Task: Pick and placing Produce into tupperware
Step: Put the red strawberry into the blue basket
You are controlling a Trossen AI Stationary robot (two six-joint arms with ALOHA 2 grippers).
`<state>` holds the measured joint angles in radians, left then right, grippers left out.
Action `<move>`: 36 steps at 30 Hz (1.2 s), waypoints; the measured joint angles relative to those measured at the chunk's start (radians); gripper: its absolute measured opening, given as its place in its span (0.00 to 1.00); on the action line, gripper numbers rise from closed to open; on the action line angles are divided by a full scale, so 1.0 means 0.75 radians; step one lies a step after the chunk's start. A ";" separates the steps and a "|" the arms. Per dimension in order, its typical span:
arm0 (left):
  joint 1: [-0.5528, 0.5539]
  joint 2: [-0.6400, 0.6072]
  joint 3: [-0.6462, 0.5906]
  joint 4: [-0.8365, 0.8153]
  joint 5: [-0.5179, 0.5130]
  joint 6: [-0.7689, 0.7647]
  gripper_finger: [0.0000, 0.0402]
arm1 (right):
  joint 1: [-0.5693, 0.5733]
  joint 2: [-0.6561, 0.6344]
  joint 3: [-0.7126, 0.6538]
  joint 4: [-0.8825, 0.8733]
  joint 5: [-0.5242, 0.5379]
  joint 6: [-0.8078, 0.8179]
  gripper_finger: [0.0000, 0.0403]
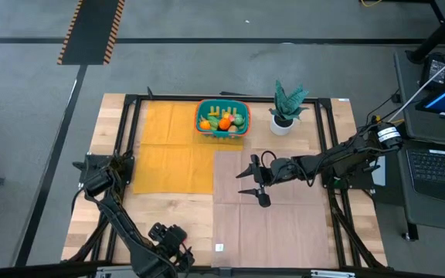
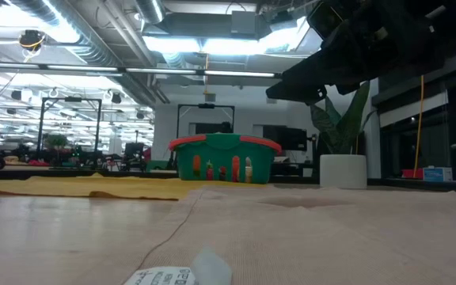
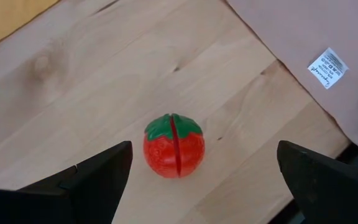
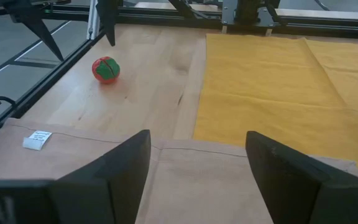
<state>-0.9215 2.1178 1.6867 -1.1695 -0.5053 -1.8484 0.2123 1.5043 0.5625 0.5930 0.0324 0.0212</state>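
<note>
The left end effector hangs over the bare wood near the front edge of the bench, its two fingers spread wide with nothing between them. Directly under that gap lies a red toy strawberry with a green cap, resting on the wood and touching neither finger. It is the one piece of produce outside the tupperware, which stands well apart near the back edge of the bench on the yellow cloth, already holding several yellow, orange and green pieces. A potted plant stands just beside it, toward the right edge.

The right end effector waits over the pink cloth near the middle of the bench, fingers released and holding nothing.

The risk lies mostly in the strawberry's shape. It is round and smooth, so if the left fingers come down off-centre or close unevenly, it may squirt out and roll, and the front edge is near enough that it could go off the bench. A descent that is too shallow could pinch only the cap and lose it in transit. The carry to the back edge is long and passes close to the right arm, so a clash is possible. At the drop, the piled contents could make it bounce out over the rim.
</note>
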 joint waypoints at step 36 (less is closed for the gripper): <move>0.095 0.006 -0.240 0.272 0.245 0.031 0.97 | 0.001 0.000 0.000 0.000 0.000 0.001 0.66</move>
<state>-0.8505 2.1220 1.5066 -0.9653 -0.3218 -1.8248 0.2127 1.5043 0.5625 0.5930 0.0322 0.0216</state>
